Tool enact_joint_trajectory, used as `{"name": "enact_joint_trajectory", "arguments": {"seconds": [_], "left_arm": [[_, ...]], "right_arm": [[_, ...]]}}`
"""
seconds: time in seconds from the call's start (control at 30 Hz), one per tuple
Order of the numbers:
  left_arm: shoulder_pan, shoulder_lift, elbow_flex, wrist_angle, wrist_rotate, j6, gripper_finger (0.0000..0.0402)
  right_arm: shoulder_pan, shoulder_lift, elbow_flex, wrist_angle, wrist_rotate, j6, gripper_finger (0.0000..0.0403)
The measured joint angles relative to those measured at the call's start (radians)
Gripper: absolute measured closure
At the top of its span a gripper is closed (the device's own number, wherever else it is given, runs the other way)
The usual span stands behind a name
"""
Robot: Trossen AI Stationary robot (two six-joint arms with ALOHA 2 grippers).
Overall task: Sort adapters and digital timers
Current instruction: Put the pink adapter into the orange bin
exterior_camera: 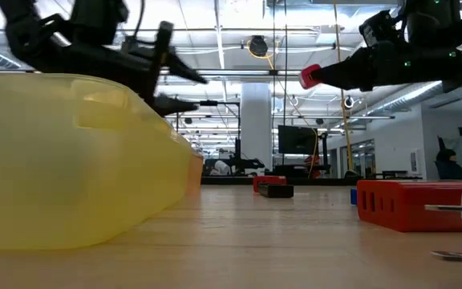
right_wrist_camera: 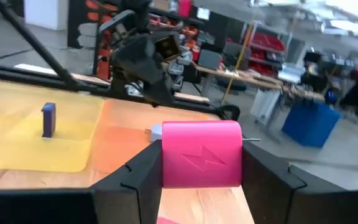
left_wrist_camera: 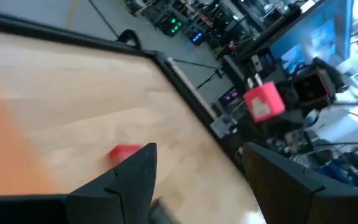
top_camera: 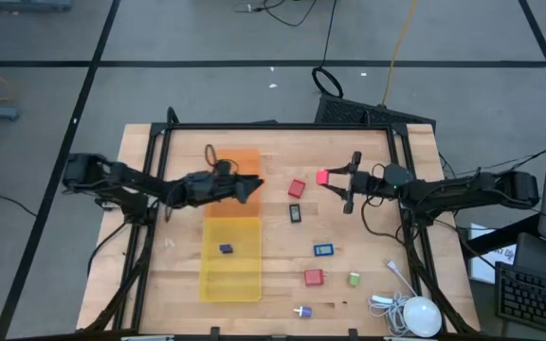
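My right gripper (top_camera: 335, 184) (right_wrist_camera: 201, 182) is shut on a pink adapter (top_camera: 322, 177) (exterior_camera: 311, 77) above the table's far middle. My left gripper (top_camera: 254, 188) (left_wrist_camera: 197, 180) hangs open and empty over the orange tray (top_camera: 237, 169), its fingers pointing toward the right arm. On the table lie a red adapter (top_camera: 298, 188), a black timer (top_camera: 295, 214), a blue piece with a pale middle (top_camera: 323, 250), another red adapter (top_camera: 313, 277), a green one (top_camera: 354, 278) and a white-purple one (top_camera: 302, 311). A small dark blue piece (top_camera: 226, 249) (right_wrist_camera: 48, 119) sits in the yellow tray (top_camera: 231, 275). My right gripper pinches the pink adapter by two opposite side faces (right_wrist_camera: 166, 158), one finger (right_wrist_camera: 143, 168) on each side. The fingers come in level from the table's right. The adapter is lifted clear of the table, and its face with a lightning mark (right_wrist_camera: 205, 155) is turned toward the wrist camera.
A white round device with a cable (top_camera: 417, 315) lies at the near right corner. A black frame rail (top_camera: 282, 126) runs along the table's far edge. The two trays lie end to end left of centre. Bare wood (top_camera: 368, 227) lies between the scattered pieces and the right arm.
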Motion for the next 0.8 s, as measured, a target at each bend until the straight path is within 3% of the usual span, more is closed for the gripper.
{"name": "enact_joint_trajectory", "arguments": {"seconds": [0.13, 0.37, 0.8], "left_arm": [[0.003, 0.091, 0.114, -0.002, 0.107, -0.035, 0.0160], [-0.001, 0.156, 0.252, -0.004, 0.315, 0.013, 0.0160], [-0.020, 0.178, 0.301, -0.001, 0.323, -0.023, 0.0160]], "right_arm": [[0.029, 0.044, 0.001, 0.102, 0.000, -0.036, 0.0231], [0.088, 0.077, 0.054, 0.099, 0.002, -0.076, 0.0230], [0.203, 0.216, 0.176, 0.094, 0.081, -0.197, 0.0230]]}}
